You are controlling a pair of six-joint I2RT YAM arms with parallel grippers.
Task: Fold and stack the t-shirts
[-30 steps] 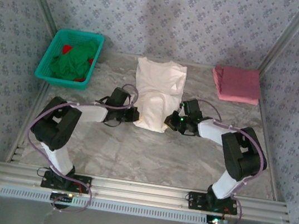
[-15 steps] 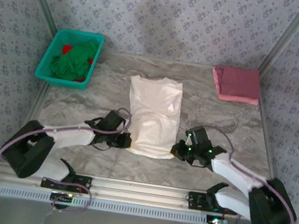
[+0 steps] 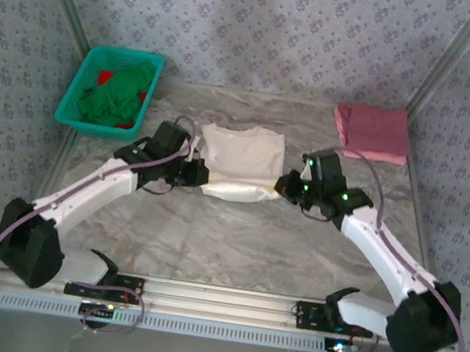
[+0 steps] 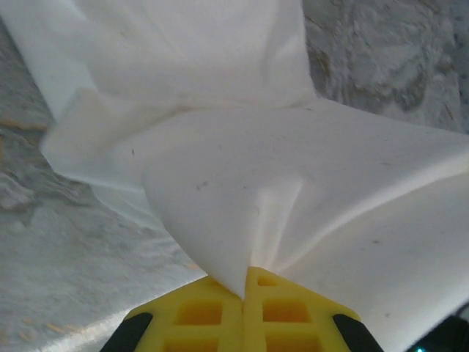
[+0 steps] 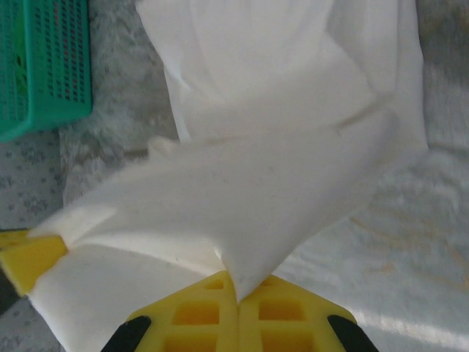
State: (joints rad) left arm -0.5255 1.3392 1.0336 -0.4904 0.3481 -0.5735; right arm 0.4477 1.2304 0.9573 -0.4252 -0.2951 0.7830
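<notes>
On the grey marbled worktop (image 3: 234,238), the cream-white soft cloth t-shirt (image 3: 241,146) lay centrally toward the far side, with its near edge raised between the arms. The left gripper (image 3: 199,173) was clamped tight on that edge's left corner, and the right gripper (image 3: 284,186) pinched the right corner. The dusty pink t-shirt (image 3: 372,132) sat folded at the far right.

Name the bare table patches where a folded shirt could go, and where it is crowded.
Widest: the table near of the cream t-shirt, between the arms. Smaller: far edge between it and the pink t-shirt. Crowded: around left gripper, right gripper, basket.
</notes>
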